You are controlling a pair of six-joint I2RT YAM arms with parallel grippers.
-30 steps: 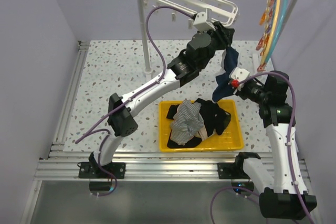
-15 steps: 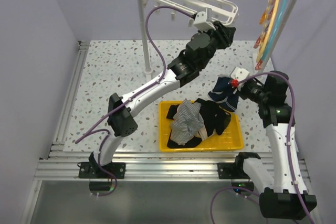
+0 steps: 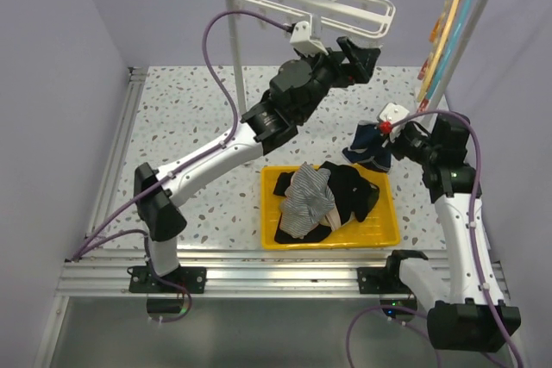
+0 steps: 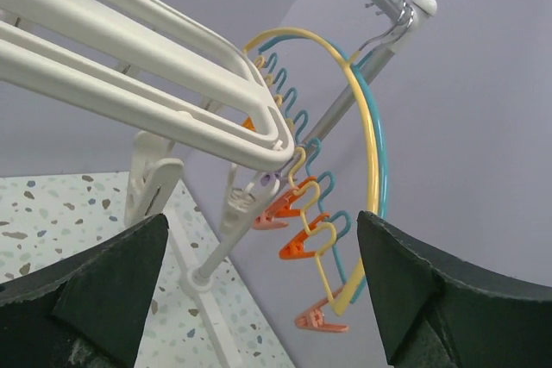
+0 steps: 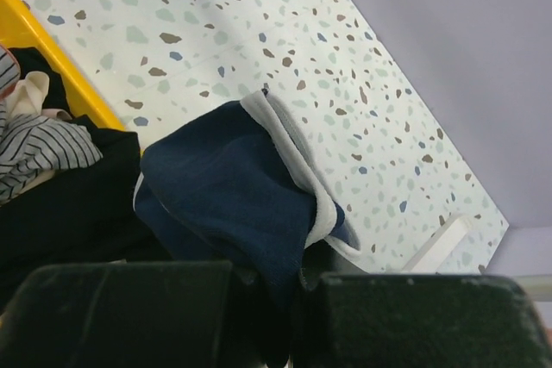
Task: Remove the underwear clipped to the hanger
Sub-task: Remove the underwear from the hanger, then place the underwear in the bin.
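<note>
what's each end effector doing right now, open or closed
Left end effector: open, empty, near the white clip hanger.
Right end effector: closed on the navy blue underwear.

White clip hanger (image 4: 172, 114) and yellow-teal hoop hangers (image 4: 372, 152) between wide-apart fingers (image 4: 95, 299)

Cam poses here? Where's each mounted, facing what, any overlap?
Top external: above and behind the bases, looking down on the speckled table, yellow plastic tray and white plastic clip hanger; the left arm and right arm show.
Left wrist: looking up at that hanger between the open black left fingers.
Right wrist: looking down at the navy blue cloth underwear pinched in the shut right fingers, tray corner beside it.
Shared: top and left wrist see the hanger; top and right wrist see the underwear and tray.
</note>
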